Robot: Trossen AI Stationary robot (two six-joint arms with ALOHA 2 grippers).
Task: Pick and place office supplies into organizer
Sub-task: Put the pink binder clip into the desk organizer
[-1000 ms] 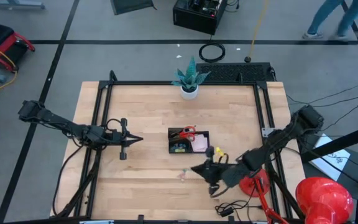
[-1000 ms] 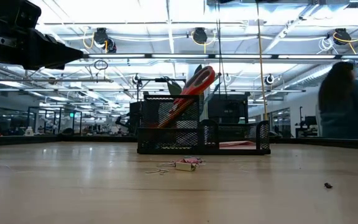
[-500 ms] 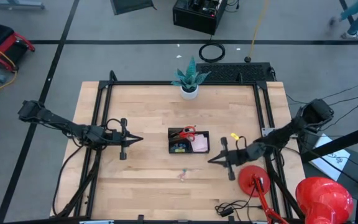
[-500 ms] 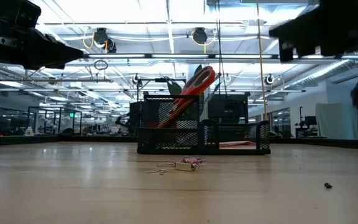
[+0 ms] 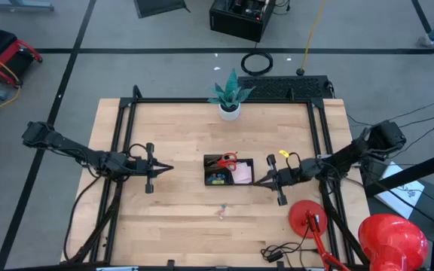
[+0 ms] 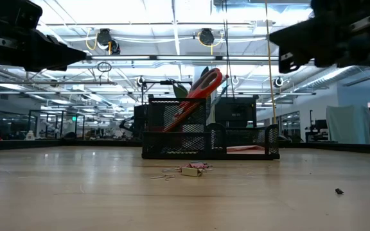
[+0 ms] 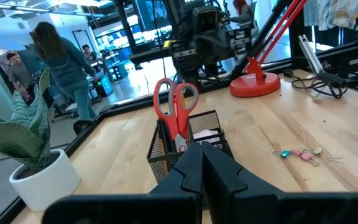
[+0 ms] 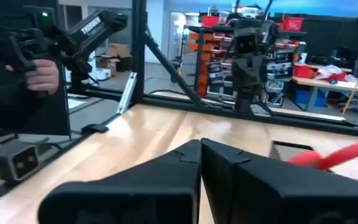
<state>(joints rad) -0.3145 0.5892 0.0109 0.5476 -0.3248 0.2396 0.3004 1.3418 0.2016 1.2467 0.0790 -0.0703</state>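
Note:
The black mesh organizer stands mid-table. Red-handled scissors stand in its taller compartment, handles up and leaning, and the pink sticky-note pad lies in the low part. A small cluster of pale and pink clips lies on the wood near the organizer's near side, and shows in the low view too. My right gripper is shut and empty, level, just right of the organizer, pointing at it. My left gripper is shut and empty, left of the organizer.
A white plant pot stands at the far edge. A red lamp base and black cables sit at the near right. Black frame rails run along the table's sides. A person's hand shows beyond the table.
My right gripper has gone from over the near right of the table, by the clips, toward the far edge, and now stands level beside the organizer's right end. Nothing on the table has moved.

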